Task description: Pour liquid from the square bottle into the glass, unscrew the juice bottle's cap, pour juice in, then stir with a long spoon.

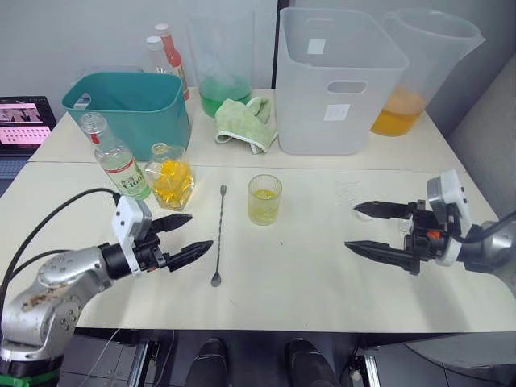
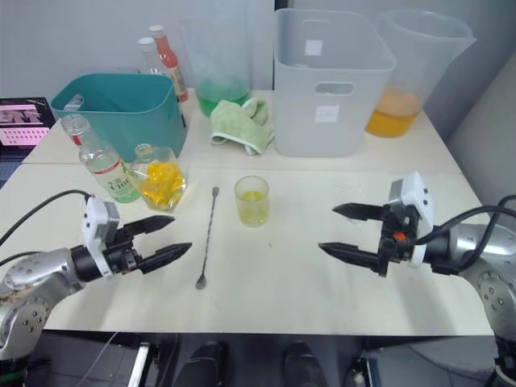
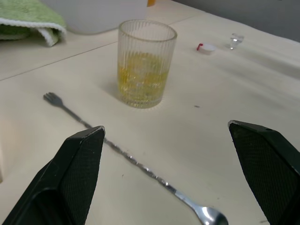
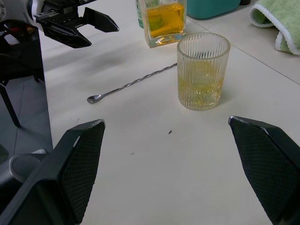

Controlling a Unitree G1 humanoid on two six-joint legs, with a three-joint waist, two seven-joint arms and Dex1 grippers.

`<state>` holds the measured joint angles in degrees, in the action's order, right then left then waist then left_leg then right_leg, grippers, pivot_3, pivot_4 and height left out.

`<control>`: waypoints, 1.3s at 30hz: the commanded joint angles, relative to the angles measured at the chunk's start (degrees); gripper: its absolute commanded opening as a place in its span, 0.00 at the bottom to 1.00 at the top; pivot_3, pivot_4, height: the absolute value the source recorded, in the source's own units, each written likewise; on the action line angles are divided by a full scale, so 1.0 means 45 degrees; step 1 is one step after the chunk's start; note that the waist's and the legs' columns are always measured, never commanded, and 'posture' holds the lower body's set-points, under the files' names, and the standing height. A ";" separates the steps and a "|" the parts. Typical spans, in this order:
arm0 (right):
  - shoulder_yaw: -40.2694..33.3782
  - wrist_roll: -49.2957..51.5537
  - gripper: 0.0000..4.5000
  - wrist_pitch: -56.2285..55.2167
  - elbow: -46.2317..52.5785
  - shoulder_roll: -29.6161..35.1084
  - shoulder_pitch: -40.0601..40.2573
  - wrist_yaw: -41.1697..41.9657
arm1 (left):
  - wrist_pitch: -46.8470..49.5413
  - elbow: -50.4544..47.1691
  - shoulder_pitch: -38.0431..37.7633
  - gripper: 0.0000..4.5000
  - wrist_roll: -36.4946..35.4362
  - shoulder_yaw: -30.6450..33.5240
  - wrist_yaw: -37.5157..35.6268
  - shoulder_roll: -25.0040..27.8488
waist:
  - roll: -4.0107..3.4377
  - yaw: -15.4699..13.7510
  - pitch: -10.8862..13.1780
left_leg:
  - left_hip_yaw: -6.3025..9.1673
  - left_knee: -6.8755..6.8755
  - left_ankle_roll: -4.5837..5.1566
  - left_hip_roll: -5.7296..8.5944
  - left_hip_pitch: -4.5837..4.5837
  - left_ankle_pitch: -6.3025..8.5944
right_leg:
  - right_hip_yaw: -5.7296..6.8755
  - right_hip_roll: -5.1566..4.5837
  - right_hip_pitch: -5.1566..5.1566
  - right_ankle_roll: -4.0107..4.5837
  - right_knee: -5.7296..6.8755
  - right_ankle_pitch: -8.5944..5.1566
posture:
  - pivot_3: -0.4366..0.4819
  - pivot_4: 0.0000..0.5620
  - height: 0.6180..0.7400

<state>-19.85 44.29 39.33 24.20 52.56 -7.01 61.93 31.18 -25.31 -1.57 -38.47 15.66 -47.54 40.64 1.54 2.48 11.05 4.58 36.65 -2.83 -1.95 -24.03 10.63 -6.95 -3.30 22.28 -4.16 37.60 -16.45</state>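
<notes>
we see the glass [image 1: 264,199] holding yellow liquid, the long spoon [image 1: 218,236] just left of it; left tool [image 1: 182,236] and right tool [image 1: 364,228] gape wide, empty.

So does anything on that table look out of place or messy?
Mostly tidy. The juice bottle stands uncapped beside the square bottle, and its white cap and the glass stopper lie loose on the table.

Left end effector [image 1: 184,236] and right end effector [image 1: 364,228] hover spread, empty.
</notes>
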 commanded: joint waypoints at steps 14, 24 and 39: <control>-0.1831 -0.1938 1.00 -0.2764 -0.3295 0.0656 0.2043 0.1360 | -0.2962 0.1951 -0.2201 0.99 0.1013 0.2444 -0.0511 -0.0332 | 0.0000 0.0012 0.0000 | -0.0017 0.0003 0.0000 -0.0003 0.0018 0.0000 | -0.0012 0.0001 -0.0006 -0.0017 -0.0012 -0.0013 | 0.48 0.27 1.00; -0.0841 -0.1837 1.00 -0.2712 -0.3155 0.0681 0.0855 0.1580 | -0.3022 0.1118 -0.2803 0.99 0.1234 0.2434 0.0010 -0.0738 | 0.0001 0.0073 -0.0001 | -0.0031 0.0002 0.0000 -0.0009 0.0027 0.0000 | -0.0026 0.0000 -0.0009 -0.0056 -0.0010 -0.0035 | 0.48 0.27 1.00; 0.2334 -0.1240 1.00 -0.1784 -0.2982 0.0190 -0.4156 0.2768 | -0.0291 -0.3860 -0.3568 0.99 0.2134 -0.0967 0.6069 -0.4299 | 0.0002 -0.0011 -0.0001 | -0.0034 0.0008 0.0000 0.0000 0.0038 0.0000 | -0.0035 -0.0003 -0.0024 -0.0014 -0.0009 -0.0002 | 0.48 0.27 1.00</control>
<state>-9.31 37.38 30.77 9.67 53.34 -24.61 73.89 29.10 -39.72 -18.14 -29.99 12.75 -22.61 21.58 1.55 2.42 11.05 4.44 36.70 -2.83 -1.96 -23.86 10.63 -7.10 -3.30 22.18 -4.22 37.55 -16.46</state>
